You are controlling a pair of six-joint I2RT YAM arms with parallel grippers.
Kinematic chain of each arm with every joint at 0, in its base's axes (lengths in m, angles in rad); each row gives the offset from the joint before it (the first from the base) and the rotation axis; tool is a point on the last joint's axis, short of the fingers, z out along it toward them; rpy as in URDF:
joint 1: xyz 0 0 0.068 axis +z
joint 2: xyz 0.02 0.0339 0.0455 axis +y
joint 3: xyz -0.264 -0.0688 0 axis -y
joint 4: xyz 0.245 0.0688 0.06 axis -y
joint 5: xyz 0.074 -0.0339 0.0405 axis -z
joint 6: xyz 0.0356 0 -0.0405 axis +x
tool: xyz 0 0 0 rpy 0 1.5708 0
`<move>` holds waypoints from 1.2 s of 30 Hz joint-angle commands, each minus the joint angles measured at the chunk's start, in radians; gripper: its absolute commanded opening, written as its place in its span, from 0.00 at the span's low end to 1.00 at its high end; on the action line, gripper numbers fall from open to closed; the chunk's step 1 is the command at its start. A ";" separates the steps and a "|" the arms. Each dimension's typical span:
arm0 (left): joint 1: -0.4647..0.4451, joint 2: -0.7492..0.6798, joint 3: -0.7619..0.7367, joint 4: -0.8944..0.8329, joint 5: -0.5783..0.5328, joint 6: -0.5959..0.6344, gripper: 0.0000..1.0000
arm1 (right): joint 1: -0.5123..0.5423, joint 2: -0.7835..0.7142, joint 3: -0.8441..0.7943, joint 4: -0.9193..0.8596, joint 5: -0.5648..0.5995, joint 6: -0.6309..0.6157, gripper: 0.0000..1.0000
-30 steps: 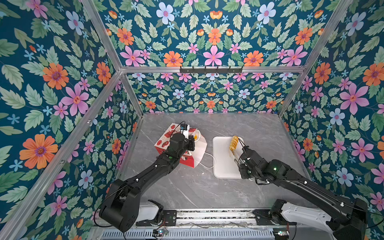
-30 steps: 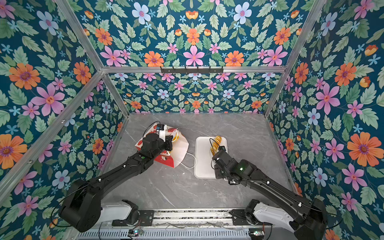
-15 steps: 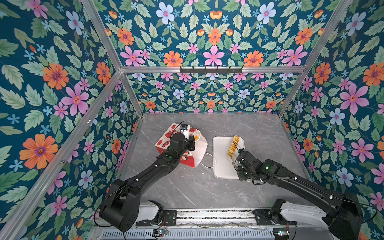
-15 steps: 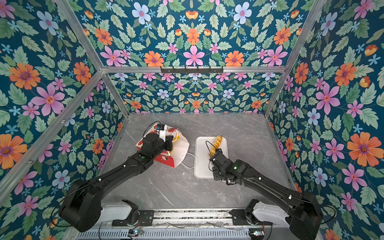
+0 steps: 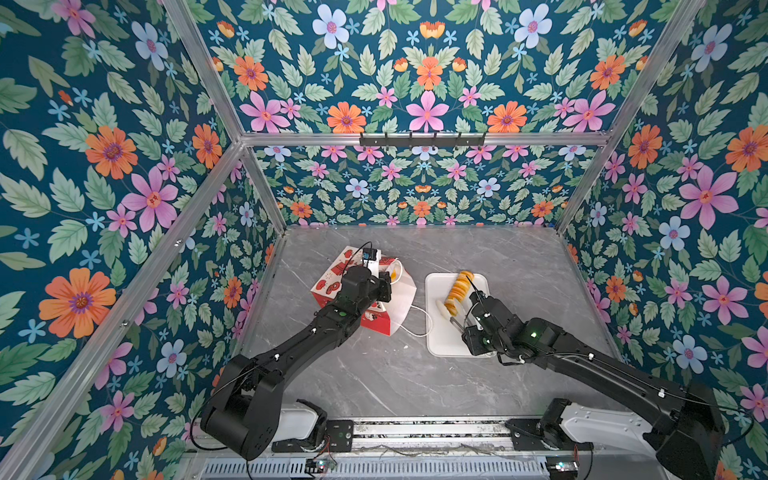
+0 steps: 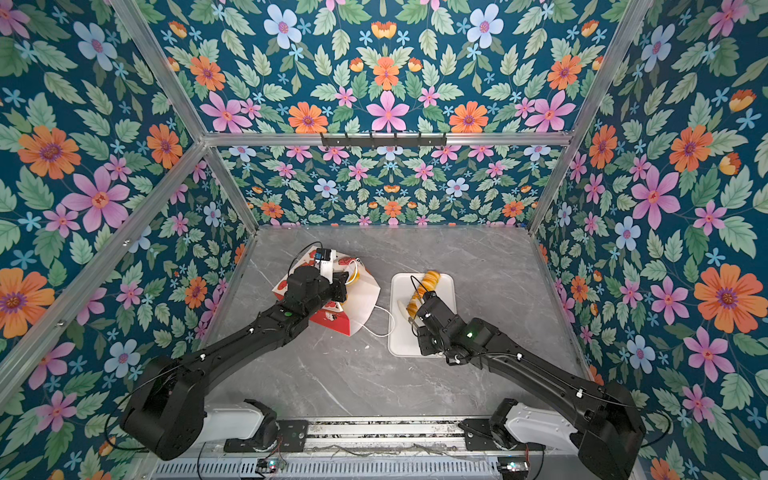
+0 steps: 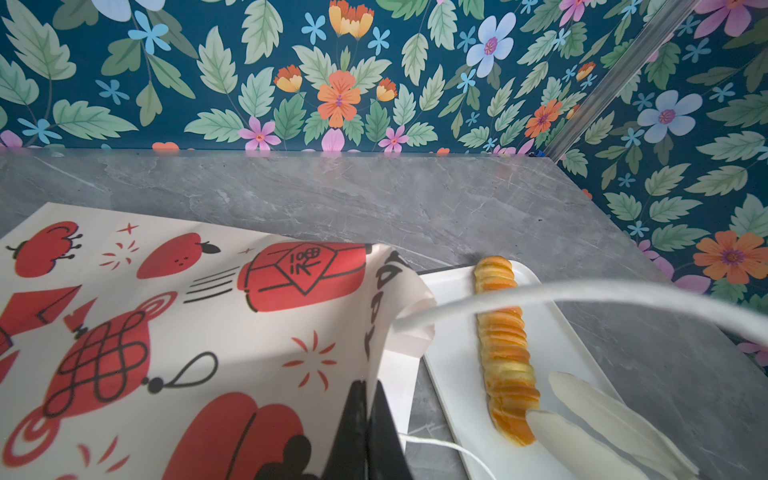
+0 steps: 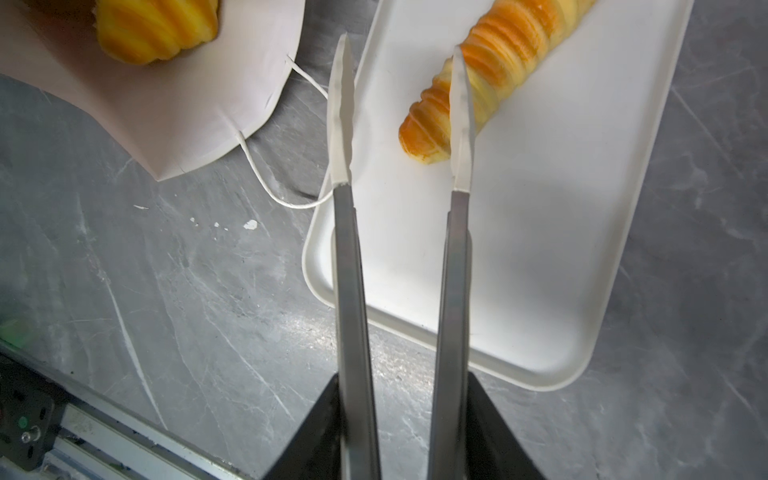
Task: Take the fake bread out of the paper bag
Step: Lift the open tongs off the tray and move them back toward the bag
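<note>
**Loaf on tray, claw spread at its near end**

Underneath everything, grey marble tabletop (image 5: 374, 374). On it, tipped on its side with mouth toward the tray: paper bag (image 5: 401, 299), rim clamped in the closed left gripper (image 7: 365, 384). Just beside the bag, white tray (image 5: 440, 345). Flat on the tray's far half, twisted loaf (image 5: 458, 291), long axis along the tray, pointing from the right gripper (image 8: 400, 42) toward the back wall. Fingers there spread apart, gripping nothing: one across the loaf's near end, one over the tray's edge. Plain in the right wrist view, hidden in the left wrist view: yellow croissant (image 8: 158, 29) inside the bag's mouth
</note>
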 commanded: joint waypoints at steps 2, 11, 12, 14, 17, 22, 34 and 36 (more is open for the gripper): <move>-0.001 -0.006 -0.003 0.027 0.001 -0.003 0.00 | -0.035 0.034 0.032 0.120 0.008 -0.042 0.42; -0.001 -0.022 -0.010 0.021 -0.007 -0.002 0.00 | -0.133 0.191 0.018 0.216 -0.060 -0.027 0.40; -0.001 -0.024 -0.011 0.021 -0.009 -0.001 0.00 | -0.134 0.197 0.015 0.206 -0.060 -0.025 0.40; -0.001 -0.024 -0.011 0.021 -0.010 0.000 0.00 | -0.134 0.198 0.007 0.183 -0.059 -0.011 0.40; -0.001 -0.025 -0.014 0.021 -0.010 0.001 0.00 | -0.137 0.184 -0.007 0.136 -0.052 0.007 0.39; -0.001 -0.028 -0.022 0.023 -0.012 0.000 0.00 | -0.150 0.121 -0.034 0.031 -0.035 0.034 0.39; -0.001 -0.021 -0.027 0.040 0.002 -0.009 0.00 | -0.158 -0.009 -0.066 -0.037 -0.056 0.048 0.39; -0.001 -0.025 -0.025 0.036 0.004 -0.010 0.00 | -0.157 -0.032 -0.067 0.003 -0.107 0.019 0.39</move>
